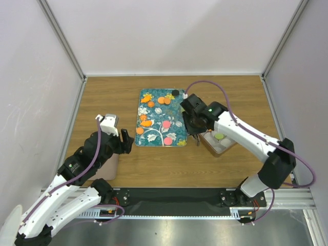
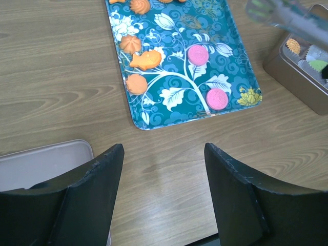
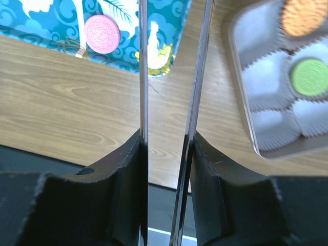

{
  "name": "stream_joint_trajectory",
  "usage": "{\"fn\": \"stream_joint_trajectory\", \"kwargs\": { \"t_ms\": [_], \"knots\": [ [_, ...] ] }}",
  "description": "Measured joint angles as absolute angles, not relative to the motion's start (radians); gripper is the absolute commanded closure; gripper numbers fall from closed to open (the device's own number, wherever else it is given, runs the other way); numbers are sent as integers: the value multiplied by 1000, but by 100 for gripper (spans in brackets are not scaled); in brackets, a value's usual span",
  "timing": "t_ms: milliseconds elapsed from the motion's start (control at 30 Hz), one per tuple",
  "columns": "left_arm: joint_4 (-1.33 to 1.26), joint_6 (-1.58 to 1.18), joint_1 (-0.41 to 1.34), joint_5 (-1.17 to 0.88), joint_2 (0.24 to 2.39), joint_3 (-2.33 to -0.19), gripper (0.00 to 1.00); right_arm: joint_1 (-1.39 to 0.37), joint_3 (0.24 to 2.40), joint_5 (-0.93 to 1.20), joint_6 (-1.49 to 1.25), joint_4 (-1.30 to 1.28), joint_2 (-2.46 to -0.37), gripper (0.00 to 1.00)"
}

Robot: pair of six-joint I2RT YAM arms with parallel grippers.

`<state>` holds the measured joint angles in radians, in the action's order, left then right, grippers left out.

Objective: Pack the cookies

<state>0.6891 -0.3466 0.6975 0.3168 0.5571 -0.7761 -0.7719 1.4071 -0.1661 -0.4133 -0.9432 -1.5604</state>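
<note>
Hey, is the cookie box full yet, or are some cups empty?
Partly filled. In the box, one orange cookie and one green cookie sit in paper cups; the other visible cups are empty.

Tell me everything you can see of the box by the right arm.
The box is a rectangular tin, metal-looking, lined with white pleated paper cups. One cup holds an orange cookie, another a green cookie; the others in view are empty. It lies flat on the wooden table, right of the teal tray, not touching it. The tongs in the right claw hang beside it.
</note>
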Motion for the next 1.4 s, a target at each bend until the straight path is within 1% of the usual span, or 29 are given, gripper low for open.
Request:
{"fn": "stream_joint_trajectory", "kwargs": {
  "t_ms": [233,400,500,767,1067,1400],
  "knots": [
    [679,-340,698,304,559,-776,30,-714,1376,-188,-431,-999,-1391,74],
    [673,-340,698,302,575,-776,30,-641,1259,-191,-440,-1021,-1257,73],
    [672,-340,698,302,594,-776,30,-617,1189,-175,-441,-1032,-1218,74],
    [672,-340,698,302,615,-776,30,-571,1093,-97,-432,-1040,-1173,73],
    [672,-340,698,303,614,-776,30,-545,1065,-2,-413,-1024,-1171,73],
    [672,-340,698,302,612,-776,30,-543,1043,36,-413,-997,-1208,70]
  ]
}}
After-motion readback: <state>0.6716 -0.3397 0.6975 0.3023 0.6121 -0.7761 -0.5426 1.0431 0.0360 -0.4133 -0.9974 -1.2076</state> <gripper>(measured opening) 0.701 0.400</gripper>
